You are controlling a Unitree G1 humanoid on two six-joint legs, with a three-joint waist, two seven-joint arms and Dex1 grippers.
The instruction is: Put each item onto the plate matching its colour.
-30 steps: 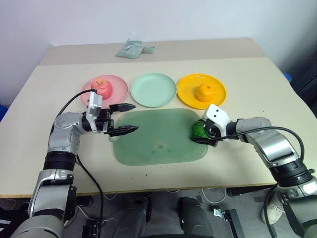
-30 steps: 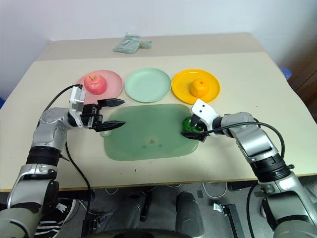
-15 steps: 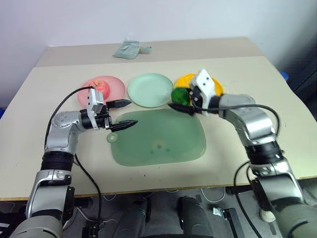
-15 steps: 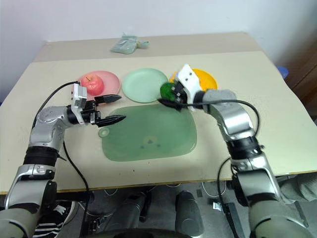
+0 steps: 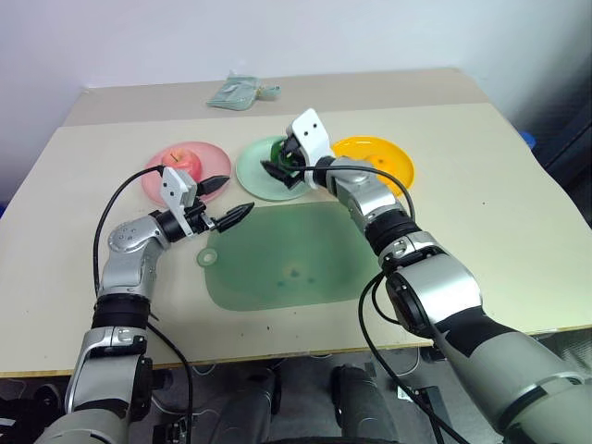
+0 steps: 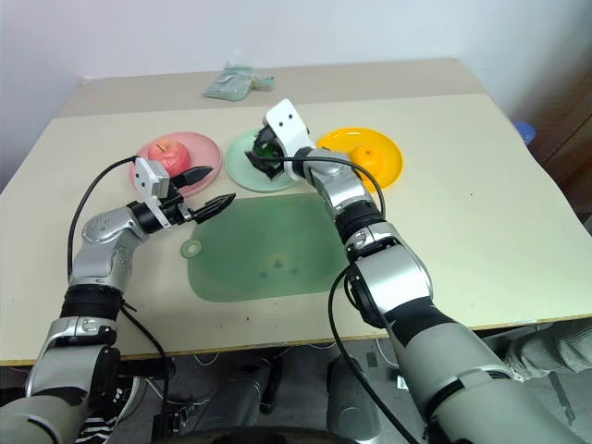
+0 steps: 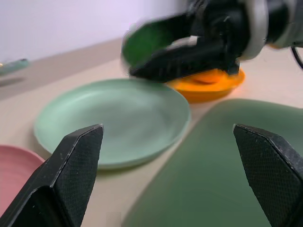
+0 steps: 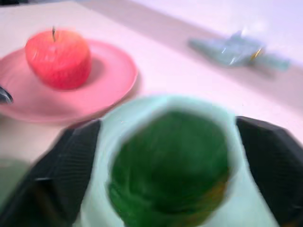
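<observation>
Over the mint plate, upper centre of the head views, the last placement is being made. The green ball is seen between the spread fingers of the right gripper; fingers stand wide apart either side of it in the right wrist view, so the grip looks released, though whether the ball rests on the plate or is mid-drop can't be told — it's blurred. Ball sits directly ahead of the gripper, above the plate's near half. Apple is seen on the pink plate, upper left; orange on the yellow plate, right of centre. So two of three are judged done, third nearly. Next: ball to be confirmed settled, then the right gripper drawn back w/o nudging it. Left gripper is held open, empty, above the cutting board's left corner, well apart from the ball.
</observation>
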